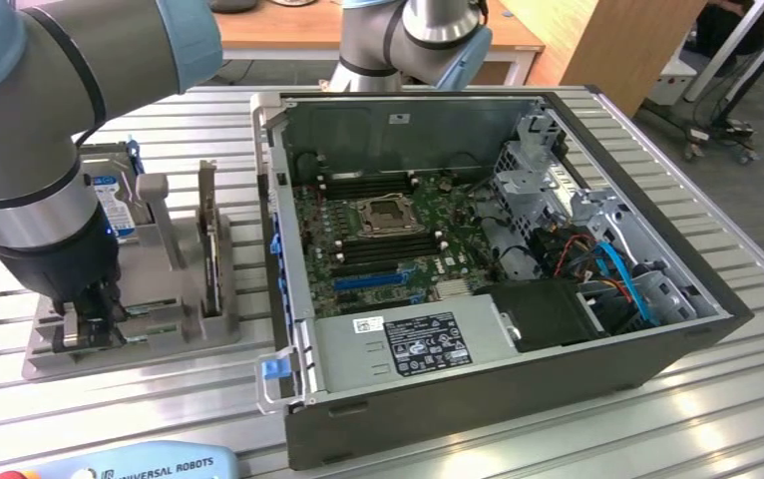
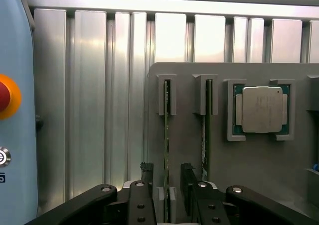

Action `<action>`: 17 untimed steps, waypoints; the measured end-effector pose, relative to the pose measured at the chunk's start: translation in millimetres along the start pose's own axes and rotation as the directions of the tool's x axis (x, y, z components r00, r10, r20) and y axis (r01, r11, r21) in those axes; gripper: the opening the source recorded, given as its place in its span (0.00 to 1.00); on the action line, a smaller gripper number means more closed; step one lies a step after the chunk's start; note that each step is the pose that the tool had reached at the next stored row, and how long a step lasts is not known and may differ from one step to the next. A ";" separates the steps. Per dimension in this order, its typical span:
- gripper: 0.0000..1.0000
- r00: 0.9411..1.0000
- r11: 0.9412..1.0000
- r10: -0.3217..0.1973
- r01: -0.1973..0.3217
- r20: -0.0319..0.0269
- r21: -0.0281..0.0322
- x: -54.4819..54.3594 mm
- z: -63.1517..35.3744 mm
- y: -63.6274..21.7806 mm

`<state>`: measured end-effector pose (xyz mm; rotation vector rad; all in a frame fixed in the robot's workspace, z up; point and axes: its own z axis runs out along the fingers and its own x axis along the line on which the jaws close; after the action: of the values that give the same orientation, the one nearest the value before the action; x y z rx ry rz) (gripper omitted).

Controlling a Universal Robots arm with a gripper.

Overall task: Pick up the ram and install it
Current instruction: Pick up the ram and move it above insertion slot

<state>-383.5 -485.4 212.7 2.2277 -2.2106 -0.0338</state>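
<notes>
Our arm [image 1: 30,190] reaches straight down at the exterior view's left, over the grey holder [image 1: 156,344] beside the open computer case [image 1: 489,399]. The gripper [image 2: 166,174] is released, one finger on each side of the ram [image 2: 166,135], not pinching it. The ram stands on edge in its slot, near a second green stick [image 2: 204,130] and a processor chip [image 2: 261,109].

- Two thin green circuit-board sticks stand in the flat grey plastic holder [image 2: 259,175]: the ram [image 2: 166,135] and its look-alike [image 2: 205,130].
- One square silver processor chip [image 2: 261,109] sits in the holder.
- One silver, blue-labelled hard drive [image 1: 114,205] stands on the holder.
- One open black computer case [image 1: 489,399] lies beside the holder.
</notes>
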 end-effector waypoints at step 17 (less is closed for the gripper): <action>0.36 1.000 1.000 0.000 0.000 0.002 0.000 0.1 2.0 -8.3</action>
<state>-375.3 -485.4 210.6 2.2286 -2.2115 -0.0356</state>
